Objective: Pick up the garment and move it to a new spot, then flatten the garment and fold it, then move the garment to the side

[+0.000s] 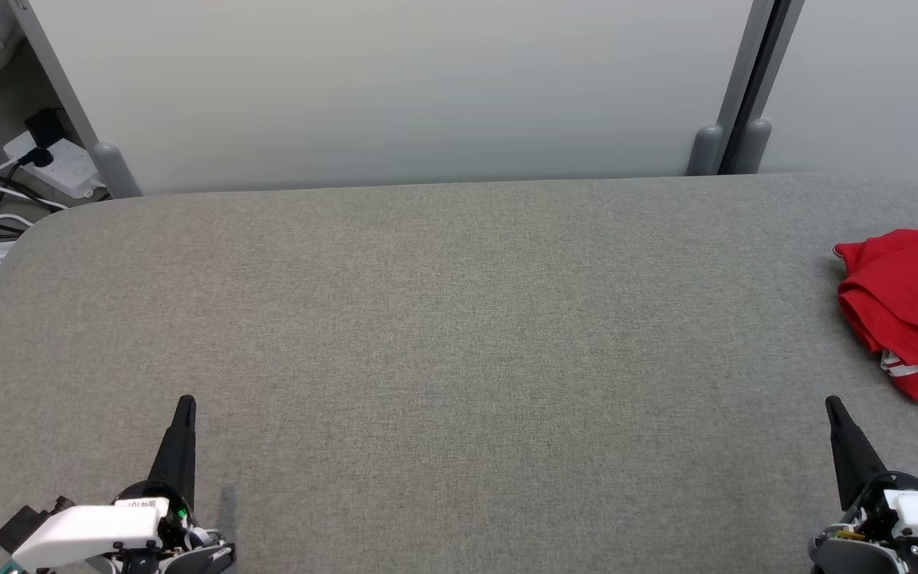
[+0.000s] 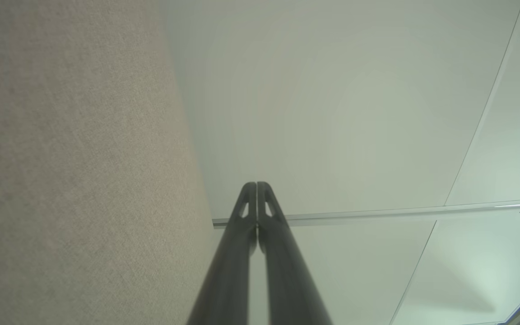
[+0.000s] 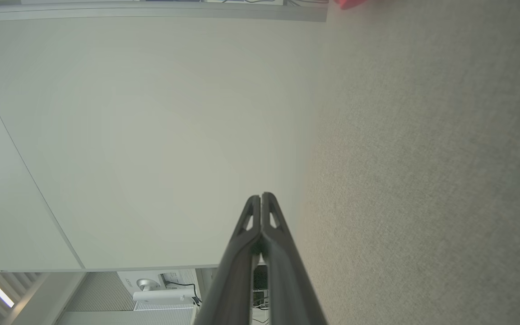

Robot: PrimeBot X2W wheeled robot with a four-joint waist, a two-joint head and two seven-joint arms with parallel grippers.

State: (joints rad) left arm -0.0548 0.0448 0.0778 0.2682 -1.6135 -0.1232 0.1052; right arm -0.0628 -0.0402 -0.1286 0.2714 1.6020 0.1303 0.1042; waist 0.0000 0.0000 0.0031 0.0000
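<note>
Our left gripper (image 1: 186, 402): fingers pressed together, nothing pinched, sitting at the near-left of the grey table (image 1: 459, 319), tips pointing away from us. Our right gripper (image 1: 832, 402): same, fingers pressed together on nothing, at the near-right. Both wrist views show the tips meeting. We cannot tell if either touches the cloth surface or sits just above it. The red garment (image 1: 909, 307) lies folded in layers at the table's right edge, partly cut off by the frame, beyond the right gripper and apart from it, with white trim showing on its near side. The white partition (image 1: 387, 88) stands behind the far edge. The power strip (image 1: 56, 159) with its cables is on the floor, far left.
</note>
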